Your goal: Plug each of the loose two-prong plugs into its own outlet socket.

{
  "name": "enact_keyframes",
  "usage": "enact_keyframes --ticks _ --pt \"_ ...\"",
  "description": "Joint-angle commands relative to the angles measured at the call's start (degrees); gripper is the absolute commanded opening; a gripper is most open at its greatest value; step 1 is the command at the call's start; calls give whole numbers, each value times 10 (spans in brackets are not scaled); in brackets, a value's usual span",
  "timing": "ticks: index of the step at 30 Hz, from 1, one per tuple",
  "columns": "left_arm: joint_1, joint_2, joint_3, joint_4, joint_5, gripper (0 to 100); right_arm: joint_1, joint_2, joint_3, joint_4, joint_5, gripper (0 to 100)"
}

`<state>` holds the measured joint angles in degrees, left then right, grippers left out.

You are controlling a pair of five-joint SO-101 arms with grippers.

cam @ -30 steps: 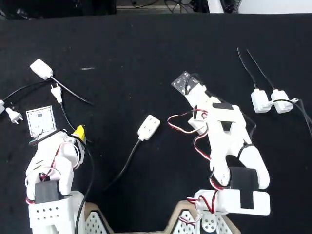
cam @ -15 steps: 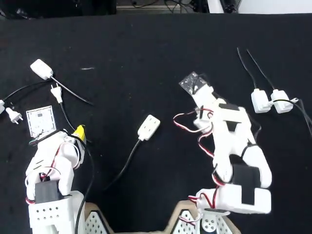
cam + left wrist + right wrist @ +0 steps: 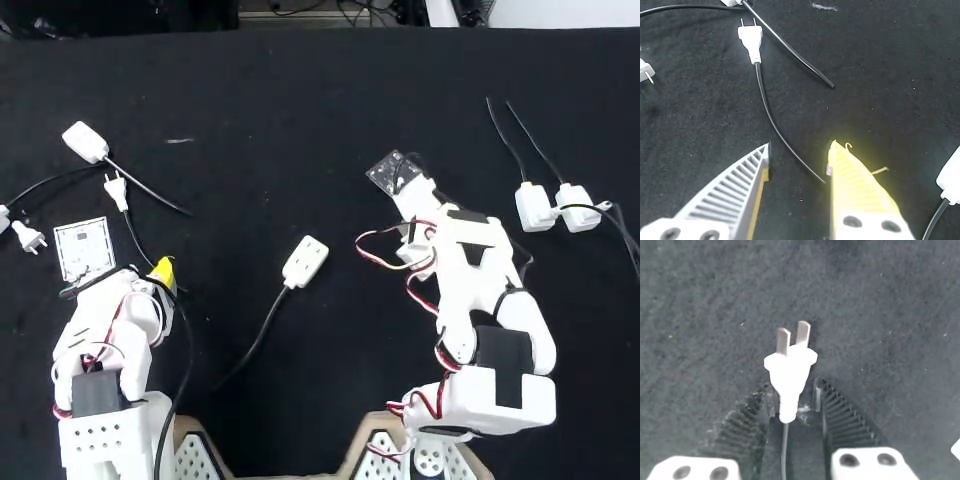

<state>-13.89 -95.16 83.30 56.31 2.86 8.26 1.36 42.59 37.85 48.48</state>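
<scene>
At the far left of the black cloth table [image 3: 250, 90], lying loose by the edge: a small white two-prong plug [image 3: 28, 237]. Just beside it, a second white two-prong plug [image 3: 117, 190] on a thin black cord. Farther back, a white oblong outlet socket [image 3: 85, 142] with nothing plugged in.

Near these, the left gripper [image 3: 799, 147], with one grey finger and one yellow. Partly open and holding nothing, with that plug's cord lying between the fingertips in the wrist view. Unmoved over the last second.

Toward the middle, a second white oblong outlet socket [image 3: 305, 260] on a black cord, also vacant.

Right of that, the right gripper [image 3: 792, 390], open around the neck of a third white two-prong plug [image 3: 790, 367]. Prongs pointing forward, clear of the fingers. Swung a little rightward within the last second, away from the middle socket.

At the far right, two white blocks [image 3: 535, 207] with black cords, side by side. Hard to tell whether sockets or pairs already mated.

Judging by the open fingers: grasping under way, no insertion begun. Possibly heading next for the middle socket rather than the right-hand blocks. Still to do: at least the two loose plugs at the left.
</scene>
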Motion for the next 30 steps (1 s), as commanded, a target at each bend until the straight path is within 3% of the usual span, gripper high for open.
enact_keyframes --ticks 1,5,10,15,24,30 --pt "-7 -6 -12 1 4 195 9 2 -29 -12 4 119" --pt "-7 -6 -12 1 4 195 10 1 -36 -12 4 5" --pt "-7 -6 -11 1 4 195 18 -57 -55 10 -35 11" --pt "-7 -6 -11 1 4 195 -30 -171 -29 92 -40 11" --pt "-1 -6 -10 1 4 195 -263 -367 91 137 -164 11" --pt "-1 -6 -13 -4 50 195 -440 -471 149 79 -261 11"
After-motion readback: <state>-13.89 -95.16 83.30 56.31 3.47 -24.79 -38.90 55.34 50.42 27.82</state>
